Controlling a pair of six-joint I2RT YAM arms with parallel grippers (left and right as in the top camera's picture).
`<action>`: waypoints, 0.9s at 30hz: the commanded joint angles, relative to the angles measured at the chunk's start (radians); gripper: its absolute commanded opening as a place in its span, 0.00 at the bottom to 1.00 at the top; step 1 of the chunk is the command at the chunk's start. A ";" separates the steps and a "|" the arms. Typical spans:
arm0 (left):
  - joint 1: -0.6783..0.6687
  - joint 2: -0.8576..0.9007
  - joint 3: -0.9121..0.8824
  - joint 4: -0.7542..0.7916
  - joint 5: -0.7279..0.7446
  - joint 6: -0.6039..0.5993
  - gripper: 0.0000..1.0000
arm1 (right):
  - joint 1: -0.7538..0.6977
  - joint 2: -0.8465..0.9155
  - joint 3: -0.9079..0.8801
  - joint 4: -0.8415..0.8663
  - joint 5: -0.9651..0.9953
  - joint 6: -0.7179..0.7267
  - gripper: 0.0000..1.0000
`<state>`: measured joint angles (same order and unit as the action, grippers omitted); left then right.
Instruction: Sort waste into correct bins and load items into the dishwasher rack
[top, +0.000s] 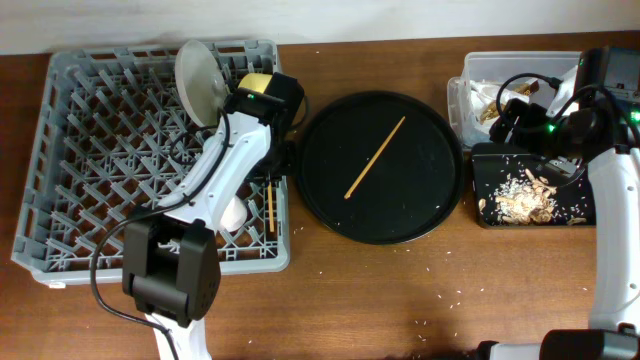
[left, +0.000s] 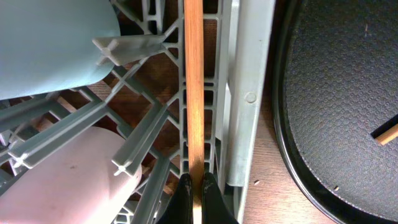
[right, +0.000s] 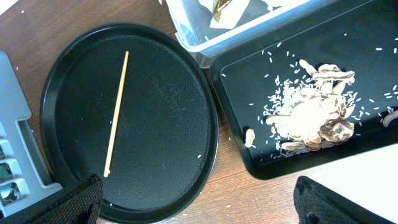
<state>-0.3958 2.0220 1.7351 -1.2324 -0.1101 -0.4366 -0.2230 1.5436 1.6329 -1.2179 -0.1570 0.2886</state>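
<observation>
My left gripper is shut on a wooden chopstick lying along the right edge of the grey dishwasher rack; the chopstick also shows in the overhead view. A light-blue cup and a pink cup sit in the rack beside it. A white plate stands upright in the rack with a yellow bowl next to it. The second chopstick lies on the round black tray. My right gripper is open and empty, high above the bins.
A clear tub holds white napkins and a brown wrapper. In front of it, a shallow black tray holds tan food scraps. Crumbs lie scattered on the wooden table.
</observation>
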 joint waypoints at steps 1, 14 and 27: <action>0.004 -0.003 -0.003 -0.005 -0.006 0.027 0.32 | -0.004 0.003 0.001 0.002 0.012 0.007 0.98; -0.235 0.129 0.439 0.047 0.095 0.248 0.41 | -0.004 0.003 0.001 0.002 0.012 0.007 0.98; -0.297 0.466 0.439 0.119 0.116 0.499 0.41 | -0.004 0.003 0.001 0.002 0.012 0.007 0.99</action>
<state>-0.6910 2.4496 2.1712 -1.1286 -0.0101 0.0391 -0.2230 1.5436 1.6325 -1.2186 -0.1570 0.2886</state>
